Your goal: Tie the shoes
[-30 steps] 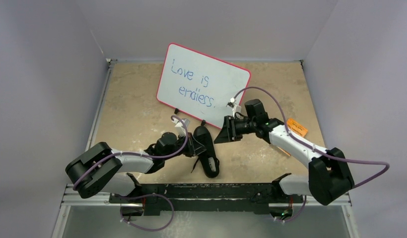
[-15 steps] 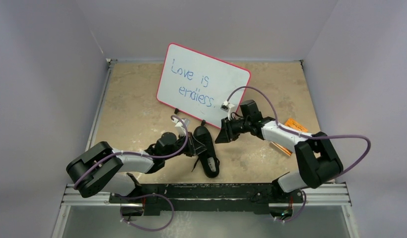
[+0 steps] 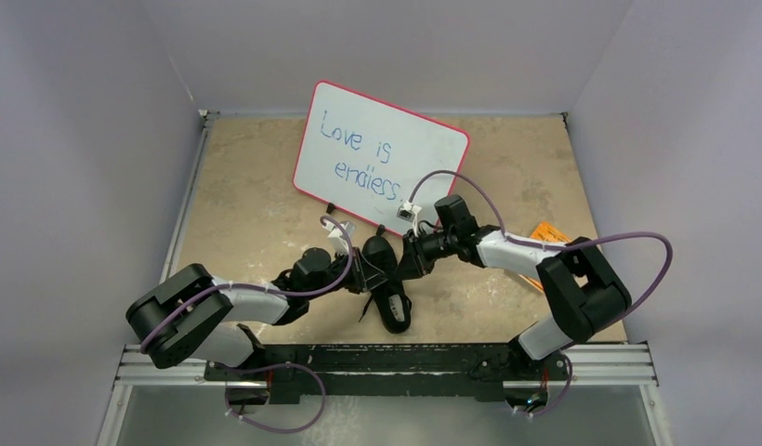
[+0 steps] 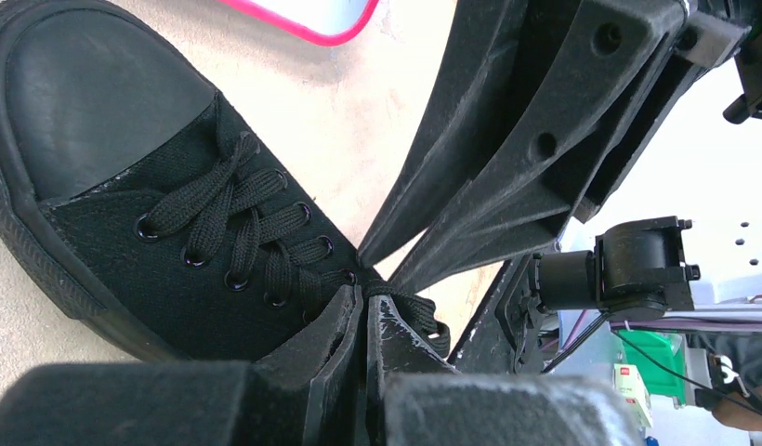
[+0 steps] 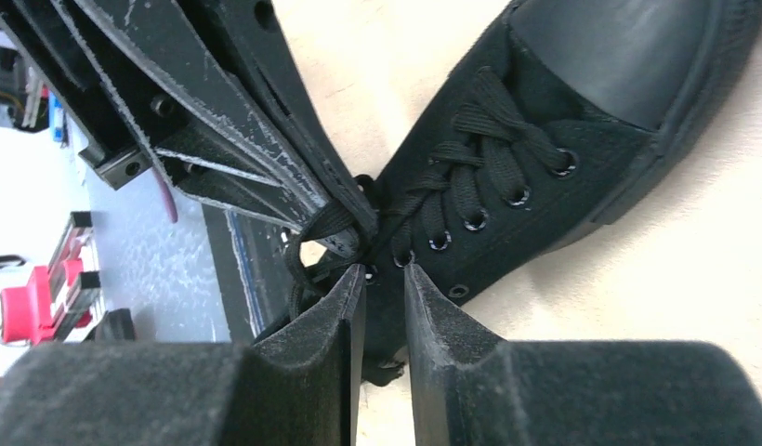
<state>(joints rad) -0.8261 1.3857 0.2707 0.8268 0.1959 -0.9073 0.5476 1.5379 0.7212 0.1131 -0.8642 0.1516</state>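
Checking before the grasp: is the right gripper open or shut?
Open. The right gripper shows a clear gap between its fingers, near the sneaker.

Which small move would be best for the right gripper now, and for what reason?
Probably the right gripper should ease forward and close on the thin black lace by the top eyelets of the small black canvas sneaker. Its jaws stand open, tips just short of that lace, while the left gripper seems shut on it, so tying appears to need a second hold.
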